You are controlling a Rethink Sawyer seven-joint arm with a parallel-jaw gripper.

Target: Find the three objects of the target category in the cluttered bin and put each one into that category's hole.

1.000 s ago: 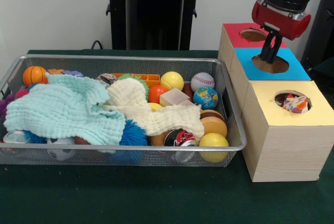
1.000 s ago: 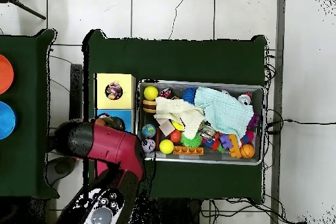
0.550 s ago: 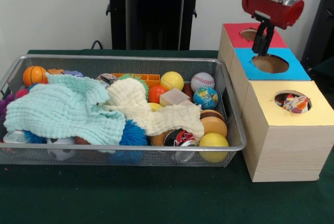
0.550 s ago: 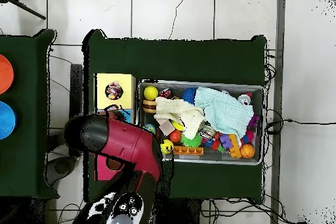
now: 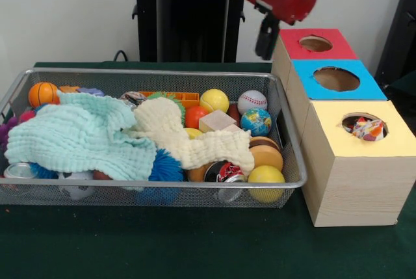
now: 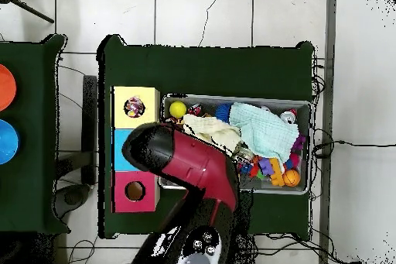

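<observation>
boxes – three in a row, red (image 5: 314, 44), blue (image 5: 337, 79), yellow (image 5: 361, 128) | bin (image 5: 296, 155) – full, many balls, two cloths | gripper (image 5: 266, 38) – over bin's far corner by red box, jaws shut

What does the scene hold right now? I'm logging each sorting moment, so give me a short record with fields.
gripper: gripper up in the air between the bin and the boxes, nothing visibly held; it is shut
bin: wire bin full of balls, with a mint cloth and a cream cloth on top
boxes: red box, blue box, yellow box in a row beside the bin
holes: the yellow box's hole shows a patterned object; nothing visible in the other two
</observation>
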